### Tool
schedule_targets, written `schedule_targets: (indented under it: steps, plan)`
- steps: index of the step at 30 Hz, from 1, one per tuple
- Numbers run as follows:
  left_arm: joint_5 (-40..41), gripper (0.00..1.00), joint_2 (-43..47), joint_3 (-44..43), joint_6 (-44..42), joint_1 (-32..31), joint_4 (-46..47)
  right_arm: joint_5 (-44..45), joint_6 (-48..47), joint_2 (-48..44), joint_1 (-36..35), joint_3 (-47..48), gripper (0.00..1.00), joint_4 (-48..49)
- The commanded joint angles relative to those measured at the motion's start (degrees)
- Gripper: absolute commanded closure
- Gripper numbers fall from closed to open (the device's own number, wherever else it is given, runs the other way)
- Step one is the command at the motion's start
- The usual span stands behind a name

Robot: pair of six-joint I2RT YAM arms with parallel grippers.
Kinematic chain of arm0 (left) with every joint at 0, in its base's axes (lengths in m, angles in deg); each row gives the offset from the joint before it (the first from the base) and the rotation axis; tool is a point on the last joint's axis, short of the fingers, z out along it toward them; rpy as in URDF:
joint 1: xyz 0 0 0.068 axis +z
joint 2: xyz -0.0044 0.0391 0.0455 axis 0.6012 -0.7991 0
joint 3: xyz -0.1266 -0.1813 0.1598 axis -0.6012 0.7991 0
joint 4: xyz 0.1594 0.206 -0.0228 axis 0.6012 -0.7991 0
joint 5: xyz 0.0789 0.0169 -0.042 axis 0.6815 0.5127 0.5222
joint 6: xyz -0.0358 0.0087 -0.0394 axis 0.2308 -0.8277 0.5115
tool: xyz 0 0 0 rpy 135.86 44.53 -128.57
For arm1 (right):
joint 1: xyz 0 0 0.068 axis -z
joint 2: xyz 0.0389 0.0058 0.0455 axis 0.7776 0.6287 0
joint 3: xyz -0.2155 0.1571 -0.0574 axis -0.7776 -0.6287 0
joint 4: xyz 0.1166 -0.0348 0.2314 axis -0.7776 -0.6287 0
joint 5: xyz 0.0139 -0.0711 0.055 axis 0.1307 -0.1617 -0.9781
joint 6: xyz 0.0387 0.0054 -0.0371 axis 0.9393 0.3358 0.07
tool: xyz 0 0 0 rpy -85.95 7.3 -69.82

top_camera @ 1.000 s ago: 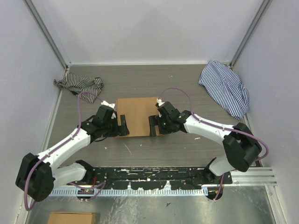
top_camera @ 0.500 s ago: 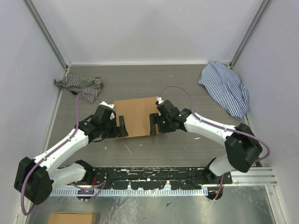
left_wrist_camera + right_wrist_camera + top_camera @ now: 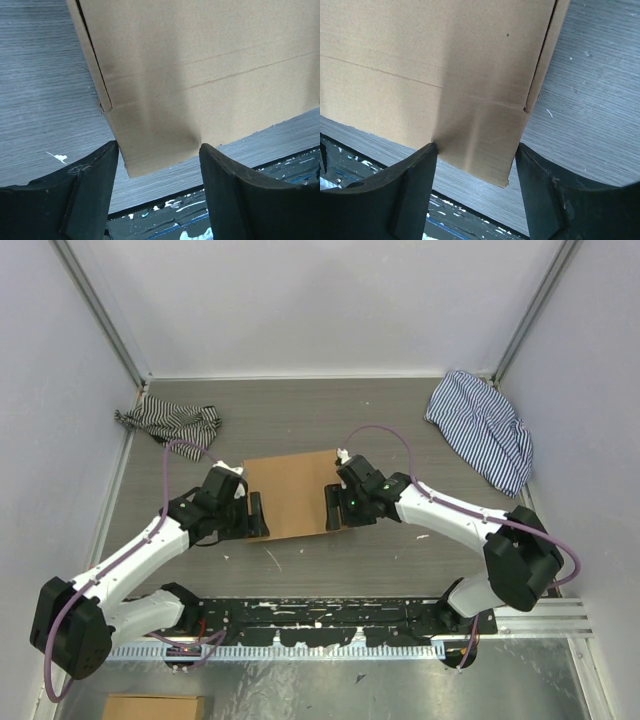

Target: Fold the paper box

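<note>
The paper box (image 3: 292,490) lies flat on the table (image 3: 330,420). The left gripper (image 3: 257,516), fingers spread, straddles the box's near left corner. The right gripper (image 3: 333,508), likewise spread, straddles its near right corner. Bare tabletop runs behind the box to a dark-striped cloth (image 3: 170,422) and a blue-striped cloth (image 3: 482,428).

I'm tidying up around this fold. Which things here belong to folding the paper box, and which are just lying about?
Part of the job:
paper box
left claw and right claw, one at each near corner of it

Just lying about:
black-and-white striped cloth, far left
blue striped cloth, far right
small cardboard piece, below the arm bases
</note>
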Motion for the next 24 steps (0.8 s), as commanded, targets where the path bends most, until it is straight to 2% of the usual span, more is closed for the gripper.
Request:
schedule_targets:
  steps: [1, 8, 15, 19, 24]
  plan:
    - [-3.15, 0.29, 1.73, -3.14, 1.30, -0.04, 0.30, -0.45, 1.07, -3.08, -0.63, 2.24, 0.34, 0.96]
    - [-3.83, 0.32, 2.64, -4.36, 1.27, 0.11, -1.68, -0.33, 0.87, -3.14, -0.69, 2.59, 0.32, -1.06]
    - [-5.00, 0.48, 4.04, -4.42, 2.44, 0.59, -1.85, 0.48, 1.70, -4.84, -0.63, 0.97, 0.33, -1.05]
    - [-5.82, 0.55, 4.72, -4.16, 3.29, 1.32, -1.92, -0.57, 2.52, -6.63, -0.64, 0.75, 0.36, -0.60]
    - [-7.08, 0.58, 4.60, -3.02, 4.78, 2.14, -0.37, -2.54, 4.05, -8.00, -0.64, 0.38, 0.40, 0.71]
